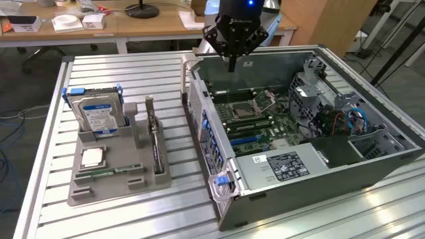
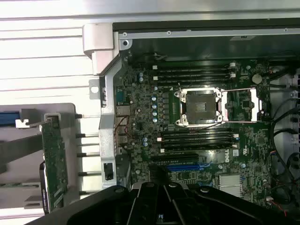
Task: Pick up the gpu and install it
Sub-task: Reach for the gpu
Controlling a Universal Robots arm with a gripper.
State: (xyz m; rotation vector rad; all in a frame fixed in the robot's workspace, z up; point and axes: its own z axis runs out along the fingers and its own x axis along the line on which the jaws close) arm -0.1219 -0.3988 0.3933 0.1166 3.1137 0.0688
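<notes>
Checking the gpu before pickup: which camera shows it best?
The wrist view: the gpu shows its board face and bracket, standing in the gray tray. The exterior view gives it nearly edge-on, a thin dark strip beside the hard drive.

Gripper (image 1: 231, 68) hanging over the open computer case (image 1: 319, 194), with the motherboard (image 1: 256, 124) flat on the case floor below the hand, processor socket (image 1: 247, 110) mid-board. Well off to the exterior view's left of the hand, outside the case, the holder tray (image 1: 99, 194) sits on the table (image 1: 133, 69): gpu (image 1: 155, 144) on edge on the tray's hand-side, hard drive (image 1: 98, 114) upright beyond it, memory stick (image 1: 109, 172) lying flat
</notes>
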